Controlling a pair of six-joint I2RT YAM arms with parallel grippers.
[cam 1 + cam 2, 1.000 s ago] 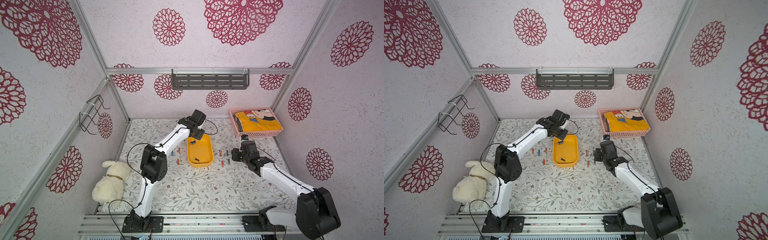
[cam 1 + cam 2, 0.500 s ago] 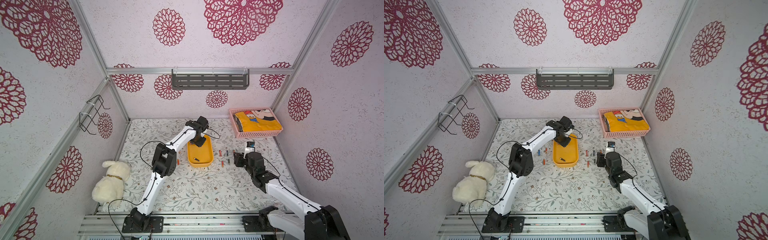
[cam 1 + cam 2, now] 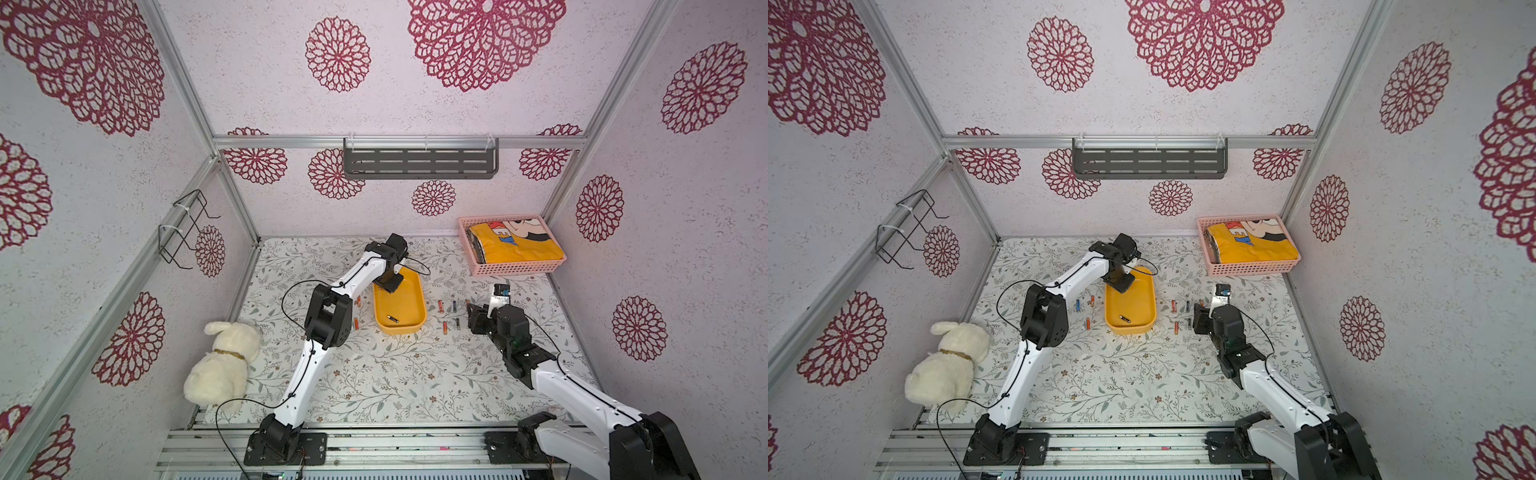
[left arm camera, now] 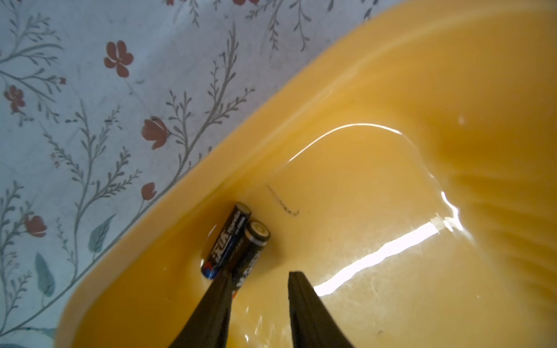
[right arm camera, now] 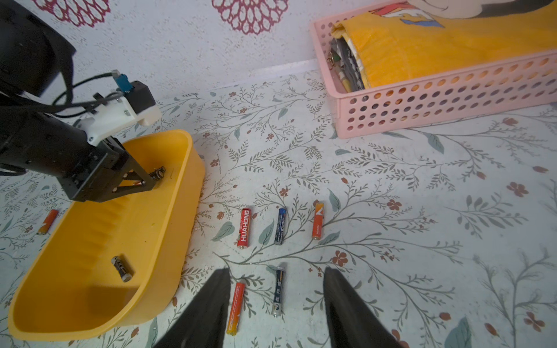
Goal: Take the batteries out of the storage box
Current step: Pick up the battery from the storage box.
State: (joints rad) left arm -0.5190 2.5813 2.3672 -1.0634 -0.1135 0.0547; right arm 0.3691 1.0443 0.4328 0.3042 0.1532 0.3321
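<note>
1. The left gripper (image 4: 259, 274) is down inside the far end of the box (image 3: 400, 330). Its jaws are apart with nothing between them.
2. Two black batteries (image 4: 229, 241) lie touching side by side against the box wall at that far end. One finger (image 4: 211, 307) overlaps them in the left wrist view, and I cannot tell if it touches them.
3. A third battery (image 3: 392, 319) lies alone on the box floor toward the near end.
4. The right gripper (image 5: 276, 269) hangs above the table (image 3: 374, 374) just right of the box, with its jaws apart and empty.
5. Right of the box, a red battery (image 5: 244, 227), a blue battery (image 5: 280, 226) and an orange battery (image 5: 318, 221) lie in a row. Two nearer batteries (image 5: 236, 307) lie below the right gripper.
6. Left of the box, four loose batteries (image 3: 1088, 324) lie on the table.
7. A pink basket (image 3: 515, 268) sits far right.
</note>
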